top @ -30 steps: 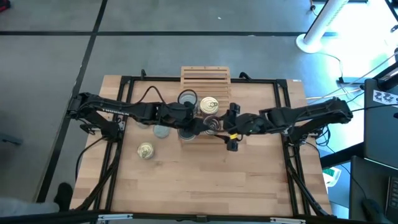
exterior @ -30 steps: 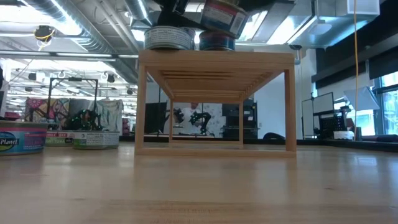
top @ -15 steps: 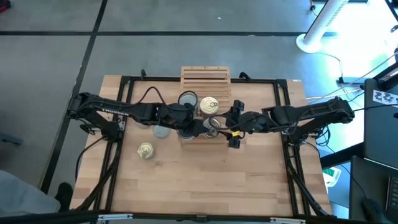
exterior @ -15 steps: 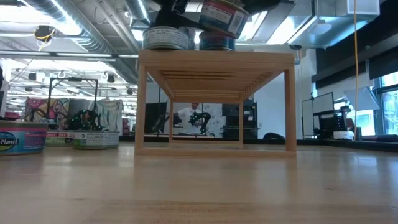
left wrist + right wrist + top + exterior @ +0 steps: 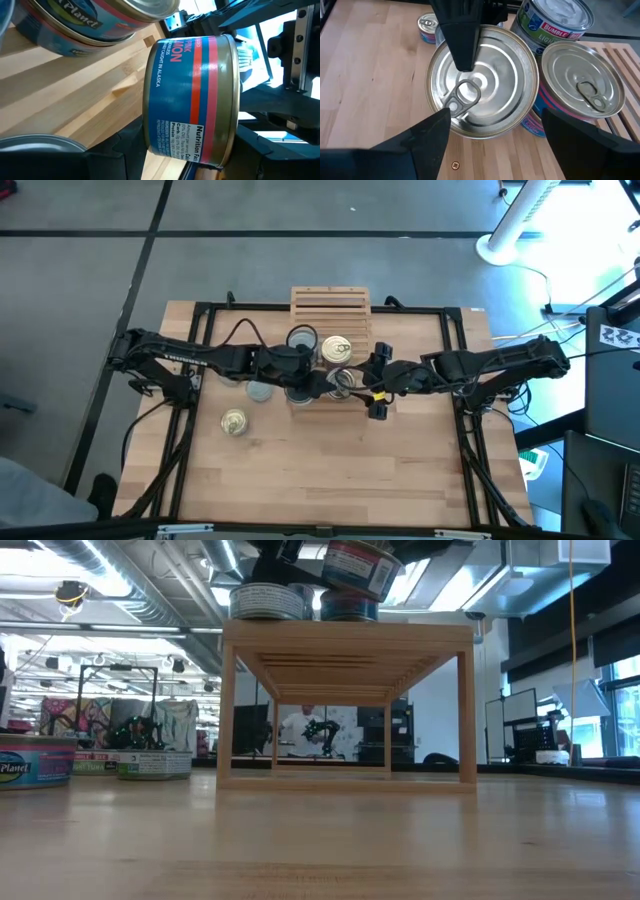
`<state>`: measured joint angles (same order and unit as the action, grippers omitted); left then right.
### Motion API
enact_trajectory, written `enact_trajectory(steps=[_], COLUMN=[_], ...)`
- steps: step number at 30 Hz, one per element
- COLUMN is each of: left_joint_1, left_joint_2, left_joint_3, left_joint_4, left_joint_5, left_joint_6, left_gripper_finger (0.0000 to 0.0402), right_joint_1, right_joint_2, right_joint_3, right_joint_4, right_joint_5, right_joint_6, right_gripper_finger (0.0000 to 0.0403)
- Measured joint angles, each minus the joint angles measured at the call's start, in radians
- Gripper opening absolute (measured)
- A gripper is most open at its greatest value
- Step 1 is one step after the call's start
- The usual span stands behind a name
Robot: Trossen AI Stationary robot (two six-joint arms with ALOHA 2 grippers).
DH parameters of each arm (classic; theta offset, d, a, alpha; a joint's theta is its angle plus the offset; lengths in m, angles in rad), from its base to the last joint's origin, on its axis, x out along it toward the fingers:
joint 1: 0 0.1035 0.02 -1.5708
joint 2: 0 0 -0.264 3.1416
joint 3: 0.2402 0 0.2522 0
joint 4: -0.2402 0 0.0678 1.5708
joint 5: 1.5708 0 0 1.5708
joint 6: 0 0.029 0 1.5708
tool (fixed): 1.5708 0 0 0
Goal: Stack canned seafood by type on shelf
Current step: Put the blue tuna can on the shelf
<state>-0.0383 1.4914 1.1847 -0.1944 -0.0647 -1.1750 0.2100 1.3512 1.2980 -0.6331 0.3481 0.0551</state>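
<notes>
Salmon tin (image 5: 190, 100) gripped in left end effector (image 5: 322, 383), between open right end effector (image 5: 362, 388) fingers.

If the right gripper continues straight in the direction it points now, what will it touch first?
Most likely the tilted silver ring-pull can held by the left gripper. It sits directly ahead between the right gripper's open fingers, though the gap is hard to judge.

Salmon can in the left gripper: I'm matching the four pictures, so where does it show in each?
High view: salmon can at table centre, between the two arms' tips.
Low view: at the top edge, tilted, above the shelf top.
Left wrist view: fills the middle, label side on.
Right wrist view: centre, ring-pull top facing the camera.
Shared landmark: the slatted shelf, seen in all four.
</notes>
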Motion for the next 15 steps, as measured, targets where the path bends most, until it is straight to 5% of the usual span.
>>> enact_trajectory(steps=[15], left_joint_1=[0.002], left_joint_2=[0.000], left_joint_3=[0.000], left_joint_4=[0.003], left_joint_5=[-0.003], left_joint_6=[0.023], left_gripper_finger=[0.0196], right_joint_1=[0.005], right_joint_2=[0.004], right_joint_3=[0.000], right_joint_4=[0.005], right_joint_5=[0.000], right_joint_6=[-0.010], right_gripper_finger=[0.0312])
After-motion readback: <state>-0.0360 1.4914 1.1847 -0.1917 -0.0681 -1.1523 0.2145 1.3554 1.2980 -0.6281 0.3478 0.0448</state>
